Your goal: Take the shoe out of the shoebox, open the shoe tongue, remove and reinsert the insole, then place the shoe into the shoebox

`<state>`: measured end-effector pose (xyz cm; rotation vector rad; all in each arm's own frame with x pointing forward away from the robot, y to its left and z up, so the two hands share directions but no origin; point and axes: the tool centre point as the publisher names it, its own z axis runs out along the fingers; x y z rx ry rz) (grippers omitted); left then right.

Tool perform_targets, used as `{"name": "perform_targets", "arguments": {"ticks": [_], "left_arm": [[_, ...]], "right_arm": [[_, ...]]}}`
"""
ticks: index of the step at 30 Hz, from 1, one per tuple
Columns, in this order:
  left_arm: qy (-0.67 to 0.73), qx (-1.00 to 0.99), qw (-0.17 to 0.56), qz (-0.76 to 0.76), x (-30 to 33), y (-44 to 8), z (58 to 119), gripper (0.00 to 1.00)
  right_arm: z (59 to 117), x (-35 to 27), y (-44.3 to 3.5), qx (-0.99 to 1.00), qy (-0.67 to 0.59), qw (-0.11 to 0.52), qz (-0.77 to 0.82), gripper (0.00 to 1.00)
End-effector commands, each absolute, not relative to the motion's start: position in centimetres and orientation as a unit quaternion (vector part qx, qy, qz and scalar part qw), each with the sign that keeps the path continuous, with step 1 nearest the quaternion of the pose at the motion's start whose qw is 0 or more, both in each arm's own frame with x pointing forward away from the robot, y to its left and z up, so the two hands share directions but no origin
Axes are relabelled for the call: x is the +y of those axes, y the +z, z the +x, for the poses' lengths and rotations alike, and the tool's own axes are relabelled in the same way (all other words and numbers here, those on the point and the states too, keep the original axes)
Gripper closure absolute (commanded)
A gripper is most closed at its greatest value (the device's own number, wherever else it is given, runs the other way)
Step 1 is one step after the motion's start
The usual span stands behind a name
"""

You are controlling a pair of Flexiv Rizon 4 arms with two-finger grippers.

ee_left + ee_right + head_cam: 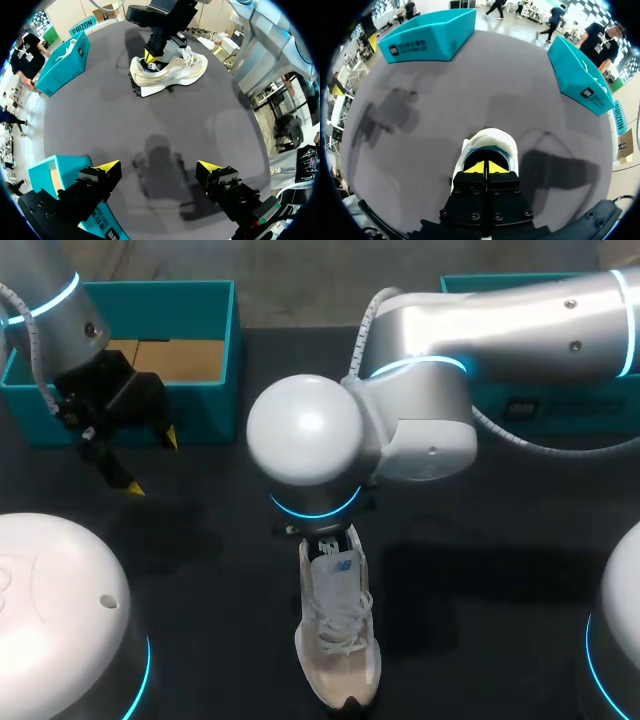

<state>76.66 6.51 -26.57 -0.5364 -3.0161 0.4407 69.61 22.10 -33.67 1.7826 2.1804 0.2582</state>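
1. Head view: The shoe (pixel 338 635) lies on the dark table (pixel 500 640), out of its box, with its toe toward the near edge. The big right arm (pixel 420 410) hangs over the heel and hides the right gripper. The left gripper (pixel 150 462) is just beside the teal shoebox (pixel 205 410). Its tips are spread apart and hold nothing. A second teal box (pixel 470 283) peeks out behind the right arm.
2. Left wrist view: The left gripper (pixel 157 167) is spread wide, with only bare table between its tips. The teal shoebox (pixel 70 165) is beside one finger and has a small printed label on its side. Well ahead, the shoe (pixel 172 72) sits on its sole. The right gripper (pixel 151 56) pokes down at its heel end. The second teal box (pixel 67 60) stands off to one side.
3. Right wrist view: The right gripper (pixel 485 167) has its yellow tips squeezed together inside the opening of the shoe (pixel 490 137). I cannot tell if they pinch anything. Ahead, the teal shoebox (pixel 427 37) and the second teal box (pixel 580 75) stand well apart. Each has a small dark label with white print.
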Motion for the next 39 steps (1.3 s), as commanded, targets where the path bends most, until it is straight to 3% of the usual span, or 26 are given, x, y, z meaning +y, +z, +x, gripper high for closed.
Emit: {"name": "perform_targets", "arguments": {"ticks": [1,22,39], "left_arm": [[0.140,-0.975,0.023,-0.173,6.6,-26.5,76.6,0.00],[0.140,-0.975,0.023,-0.173,6.6,-26.5,76.6,0.00],[0.140,-0.975,0.023,-0.173,6.6,-26.5,76.6,0.00]], "right_arm": [[69.2,22.7,-34.4,0.634,0.080,0.188,0.746,1.00],[70.4,22.4,-36.5,0.618,0.104,0.191,0.756,1.00],[69.5,23.3,-34.5,0.610,0.119,0.176,0.763,1.00]]}}
